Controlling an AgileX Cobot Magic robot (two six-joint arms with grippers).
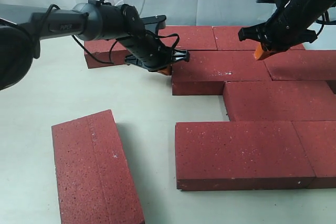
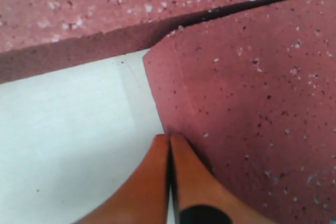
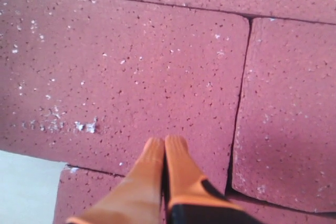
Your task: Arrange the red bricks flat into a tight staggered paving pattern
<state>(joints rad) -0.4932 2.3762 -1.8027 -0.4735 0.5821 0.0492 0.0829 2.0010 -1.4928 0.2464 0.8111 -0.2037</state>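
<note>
Several red bricks lie flat in staggered rows at the right (image 1: 278, 100). One more red brick (image 1: 94, 169) lies apart at the front left, turned at an angle. My left gripper (image 1: 165, 69) is shut and empty. Its orange tips (image 2: 169, 139) rest on the table against the left end of the second-row brick (image 2: 247, 103), near its corner. My right gripper (image 1: 261, 53) is also shut and empty, its tips (image 3: 167, 142) low over a second-row brick (image 3: 131, 77), next to the joint with its neighbour (image 3: 289, 114). Touch there is unclear.
A back-row brick (image 1: 102, 53) sticks out to the left behind my left arm (image 1: 105, 22). Bare white table (image 1: 63, 93) stretches between that arm and the loose brick. A gap of table (image 1: 197, 108) lies between the second row and the front row. A white curtain hangs behind.
</note>
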